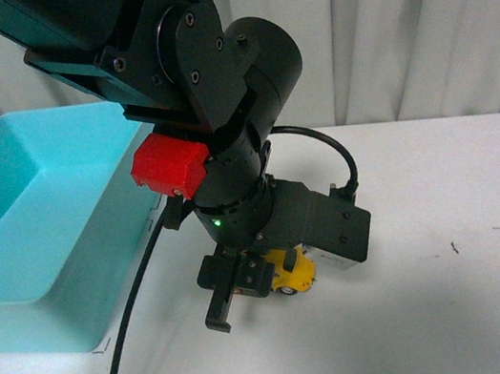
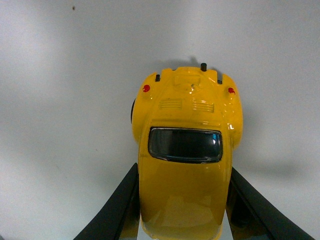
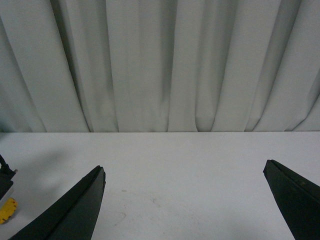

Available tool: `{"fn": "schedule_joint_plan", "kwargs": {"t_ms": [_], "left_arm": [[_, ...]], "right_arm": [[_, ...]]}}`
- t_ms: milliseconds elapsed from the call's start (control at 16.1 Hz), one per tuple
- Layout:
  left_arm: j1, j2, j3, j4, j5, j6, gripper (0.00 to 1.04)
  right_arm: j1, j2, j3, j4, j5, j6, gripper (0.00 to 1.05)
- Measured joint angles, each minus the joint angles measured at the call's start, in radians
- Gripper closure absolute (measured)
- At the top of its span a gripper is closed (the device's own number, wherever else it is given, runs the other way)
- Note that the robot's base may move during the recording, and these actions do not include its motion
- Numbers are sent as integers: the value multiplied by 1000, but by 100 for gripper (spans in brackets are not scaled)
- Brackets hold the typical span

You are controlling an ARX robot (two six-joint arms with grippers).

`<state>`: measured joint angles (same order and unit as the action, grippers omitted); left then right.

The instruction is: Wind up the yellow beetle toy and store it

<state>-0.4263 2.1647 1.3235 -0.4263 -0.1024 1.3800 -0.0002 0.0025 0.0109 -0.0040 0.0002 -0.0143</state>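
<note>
Straddling the yellow beetle toy (image 1: 291,272), on the desk (image 1: 465,304) at 4 o'clock from the teal bin (image 1: 16,286), left gripper (image 2: 184,169) flanks its likely light, rigid, slippery body, clamp unconfirmed; right gripper (image 3: 184,167) gapes empty; hold mid-flanks.

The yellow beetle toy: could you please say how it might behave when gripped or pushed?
The yellow beetle toy has a glossy, rounded shell, so it may slip when squeezed. Its wheel suggests it would roll if pushed.

a turquoise bin (image 1: 23,329) sits on the white table (image 1: 465,304), pale curtain (image 1: 394,16) behind.
</note>
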Motion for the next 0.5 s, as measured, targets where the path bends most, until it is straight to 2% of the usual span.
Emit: {"fn": "schedule_joint_plan", "kwargs": {"t_ms": [186,435,497], "left_arm": [[0,-27,-3,-21,38,-32,64],[11,-183,3,-69,200,-176,64],[25,-248,16,-76,269,-232,64]], "right_arm": [[0,0,0,0,0,0,7],[0,0,0,0,0,0,7],[0,0,0,0,0,0,7]]}}
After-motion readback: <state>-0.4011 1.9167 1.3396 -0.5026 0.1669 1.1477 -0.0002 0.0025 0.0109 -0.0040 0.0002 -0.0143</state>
